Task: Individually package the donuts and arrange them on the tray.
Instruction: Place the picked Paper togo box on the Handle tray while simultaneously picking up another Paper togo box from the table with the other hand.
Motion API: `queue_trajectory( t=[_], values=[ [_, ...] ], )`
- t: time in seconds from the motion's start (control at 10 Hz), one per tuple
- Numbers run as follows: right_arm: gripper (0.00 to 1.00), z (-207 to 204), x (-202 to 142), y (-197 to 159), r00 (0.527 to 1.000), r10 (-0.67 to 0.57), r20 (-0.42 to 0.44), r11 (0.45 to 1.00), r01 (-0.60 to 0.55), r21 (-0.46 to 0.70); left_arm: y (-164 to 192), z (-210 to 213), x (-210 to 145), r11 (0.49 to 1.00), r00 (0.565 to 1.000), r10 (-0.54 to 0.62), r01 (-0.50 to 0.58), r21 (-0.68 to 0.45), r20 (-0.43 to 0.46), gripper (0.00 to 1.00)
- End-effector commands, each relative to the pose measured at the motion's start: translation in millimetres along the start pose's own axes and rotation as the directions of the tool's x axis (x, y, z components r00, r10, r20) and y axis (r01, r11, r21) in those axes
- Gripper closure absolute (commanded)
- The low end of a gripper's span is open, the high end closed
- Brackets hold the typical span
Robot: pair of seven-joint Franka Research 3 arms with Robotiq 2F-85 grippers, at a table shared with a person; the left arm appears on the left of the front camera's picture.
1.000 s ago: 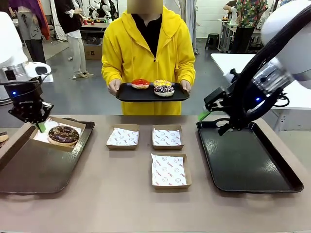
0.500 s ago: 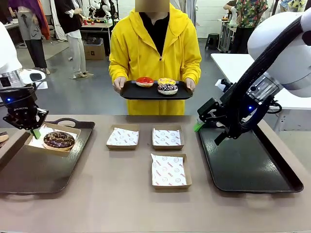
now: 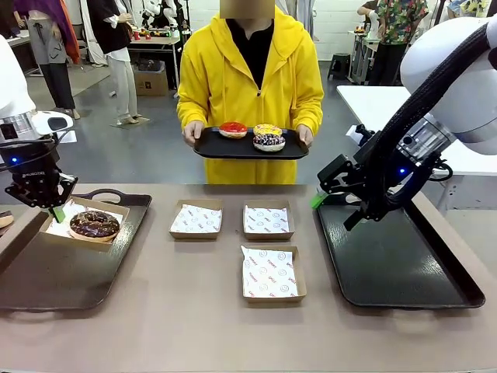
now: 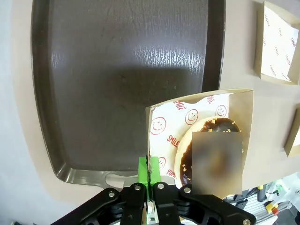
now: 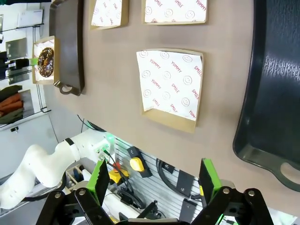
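A chocolate-brown donut (image 3: pixel 95 224) lies in a paper-lined cardboard box (image 3: pixel 118 208) over the far part of the left tray (image 3: pixel 54 280). My left gripper (image 3: pixel 56 210) is shut on that box's left edge; the left wrist view shows the green pads (image 4: pixel 143 168) pinching the box wall (image 4: pixel 236 101) beside the donut (image 4: pixel 186 159). My right gripper (image 3: pixel 318 200) hangs open above the far left corner of the right tray (image 3: pixel 396 264), holding nothing. Across the table a person holds a black tray (image 3: pixel 213 149) with a red donut (image 3: pixel 233 129), a yellow one (image 3: pixel 268 130) and a sprinkled dark one (image 3: pixel 269 142).
Three empty boxes lined with printed paper sit mid-table: two side by side (image 3: pixel 196 219) (image 3: pixel 267 221) and one nearer (image 3: pixel 269 273). The right wrist view looks down on the nearer box (image 5: pixel 171 86) and the right tray's edge (image 5: pixel 276 70). Other people stand far behind.
My left gripper has carried the box with the donut a little to the left and nearer. My right arm has shifted slightly left. The person has stepped slightly right and raised the tray.
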State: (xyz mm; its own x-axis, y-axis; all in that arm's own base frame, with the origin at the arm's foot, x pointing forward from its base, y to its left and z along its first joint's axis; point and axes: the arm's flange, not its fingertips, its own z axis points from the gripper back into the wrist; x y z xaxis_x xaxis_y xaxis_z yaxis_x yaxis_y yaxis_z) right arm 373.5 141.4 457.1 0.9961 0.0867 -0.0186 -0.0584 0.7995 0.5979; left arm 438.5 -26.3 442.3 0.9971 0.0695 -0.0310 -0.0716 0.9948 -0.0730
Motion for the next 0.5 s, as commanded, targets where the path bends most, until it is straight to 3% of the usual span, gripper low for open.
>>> queue_trajectory(
  t=[0.0, 0.1, 0.2, 0.4],
  values=[
    [0.0, -0.7, 1.9, 0.7, 1.0, 0.0, 0.007, 1.0, 0.0, -0.02, 0.3, 0.8, 0.0, 1.0, 1.0, 0.002, -0.002, -0.001, 0.001, 0.99],
    [0.0, 0.0, 0.0, 0.0, 1.0, 0.0, 0.0, 1.0, 0.0, 0.0, 0.0, 0.0, 0.0, 1.0, 1.0, 0.0, 0.0, 0.0, 0.0, 0.99],
    [0.0, -10.9, 2.4, 4.6, 1.0, 0.018, 0.007, 0.995, -0.017, -0.096, -1.0, -4.7, -4.2, 0.997, 0.997, -0.074, 0.074, 0.032, 0.0, 0.99],
    [0.0, -35.4, 6.2, 19.3, 0.999, 0.031, 0.029, 0.967, -0.022, -0.255, 4.4, -16.0, -20.8, 0.99, 0.995, -0.091, 0.088, 0.108, 0.026, 0.99]
  ],
)
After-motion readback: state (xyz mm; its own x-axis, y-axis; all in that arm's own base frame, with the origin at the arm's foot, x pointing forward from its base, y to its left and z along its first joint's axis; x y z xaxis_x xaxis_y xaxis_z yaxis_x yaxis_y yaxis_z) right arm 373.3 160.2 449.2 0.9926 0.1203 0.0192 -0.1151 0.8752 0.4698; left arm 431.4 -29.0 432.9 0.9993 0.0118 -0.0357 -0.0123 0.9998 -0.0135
